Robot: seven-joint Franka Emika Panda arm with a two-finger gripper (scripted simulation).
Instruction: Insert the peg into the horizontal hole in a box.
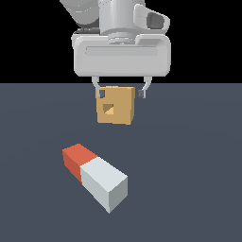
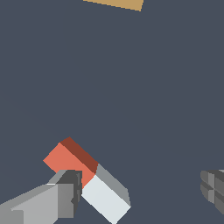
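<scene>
Claw [image 1: 120, 90] wide and empty, high at upper centre in front of box [image 1: 116, 111]; to be lowered and turned square across peg [image 1: 94, 176] lying loose on table [image 1: 198, 189] at lower centre, then closed on red half.

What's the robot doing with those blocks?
The robot arm is meant to push the peg into the small square hole in the tan box. It has not picked the peg up yet. The gripper is open and holds nothing. The peg lies flat on the floor, half red and half white, apart from the box. In the wrist view one finger is close to the red half, so grabbing it looks like the next step.
</scene>
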